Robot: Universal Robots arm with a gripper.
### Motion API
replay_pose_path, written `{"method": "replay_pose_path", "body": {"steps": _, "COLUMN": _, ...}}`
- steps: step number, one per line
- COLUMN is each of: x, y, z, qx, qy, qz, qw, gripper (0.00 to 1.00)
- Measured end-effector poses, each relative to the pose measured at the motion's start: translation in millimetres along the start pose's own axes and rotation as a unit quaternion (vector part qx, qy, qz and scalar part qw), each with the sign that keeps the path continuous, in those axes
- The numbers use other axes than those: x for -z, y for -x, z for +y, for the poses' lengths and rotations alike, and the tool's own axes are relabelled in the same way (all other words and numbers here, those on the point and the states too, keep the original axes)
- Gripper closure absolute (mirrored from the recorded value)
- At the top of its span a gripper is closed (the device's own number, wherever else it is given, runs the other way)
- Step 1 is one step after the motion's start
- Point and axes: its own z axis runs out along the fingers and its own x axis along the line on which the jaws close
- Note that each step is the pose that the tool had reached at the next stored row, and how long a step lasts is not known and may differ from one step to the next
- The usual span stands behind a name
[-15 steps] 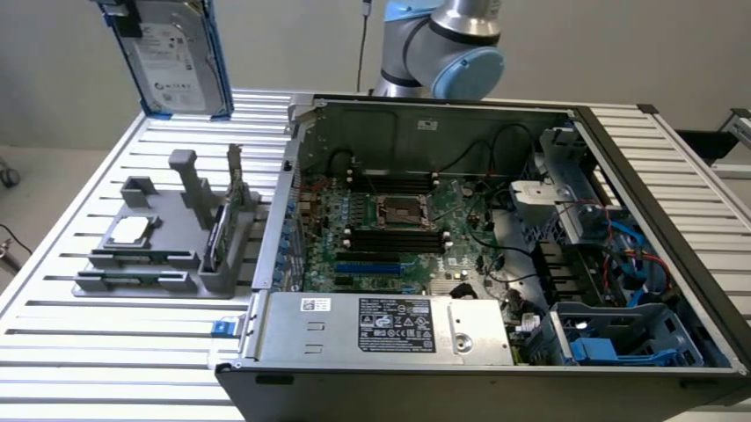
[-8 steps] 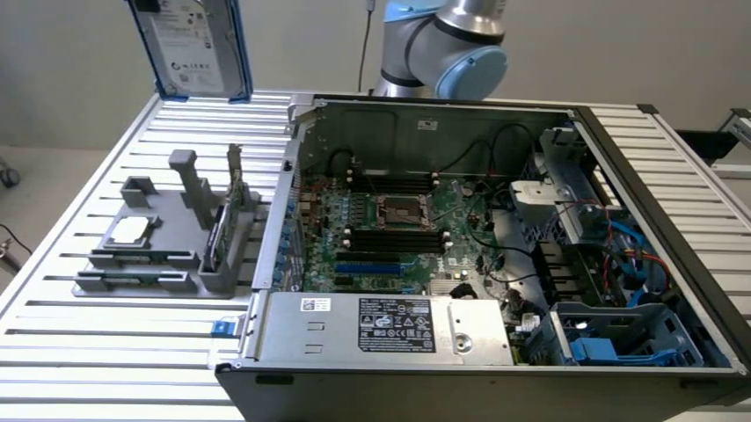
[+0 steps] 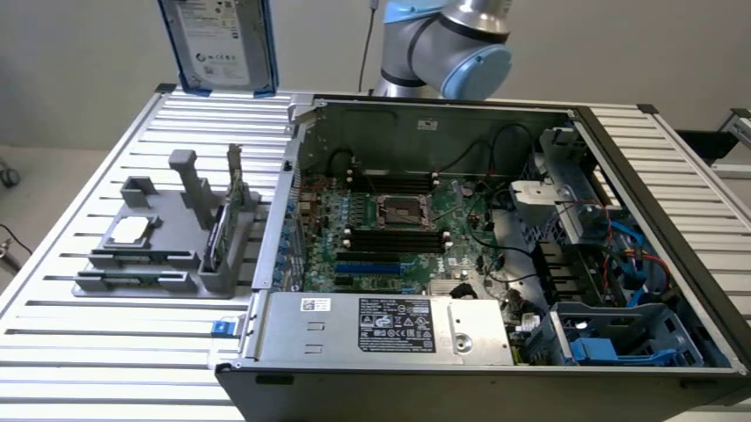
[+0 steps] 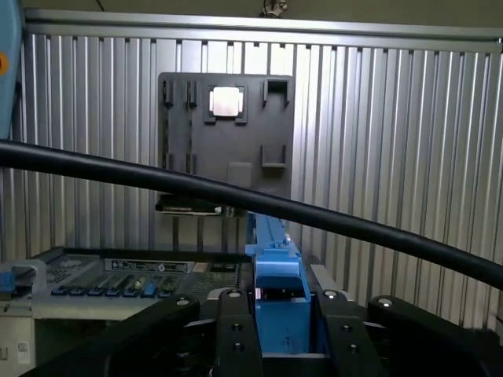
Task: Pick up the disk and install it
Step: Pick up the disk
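- Exterior view: the disk [image 3: 218, 44] stands on end at the upper edge of the scene, with its long axis close to vertical. Its broad face is turned towards the camera, and its top is cut off by the frame.
- The disk is a silver-grey slab with a white printed label across its face and a blue rail down each long side.
- It hangs over the far corner of the table [image 3: 94, 352] on the exterior view's left, beyond the grey holder [image 3: 164, 237] and apart from it.
- The holder carries a square processor chip [image 3: 129, 230] lying flat and a memory stick [image 3: 218, 230] standing on edge.
- An open computer case [image 3: 470, 246] fills the middle of the ribbed aluminium table, showing its motherboard [image 3: 393, 230] and a silver power supply [image 3: 375, 323].
- The robot arm [image 3: 452, 44] rises behind the case against a pale wall [image 3: 70, 70].
- Wrist view: the gripper [image 4: 281, 306] pinches the disk [image 4: 275, 251], which shows edge-on as a narrow blue rail running straight out from the jaws.
- Black fingers [image 4: 236, 338] press against both sides of the rail.
- Past the rail lies the ribbed table [image 4: 393, 141], with the dark holder [image 4: 196, 141] and its chip [image 4: 226, 102].
- A black cable [image 4: 118, 173] slants across the view.
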Motion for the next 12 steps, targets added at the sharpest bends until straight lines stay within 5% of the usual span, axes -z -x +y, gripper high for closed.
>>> {"method": "replay_pose_path", "body": {"steps": 12, "x": 2.0, "y": -22.3, "z": -47.5, "qx": 0.0, "qy": 0.0002, "qz": 0.0003, "qw": 1.0, "gripper": 0.67}}
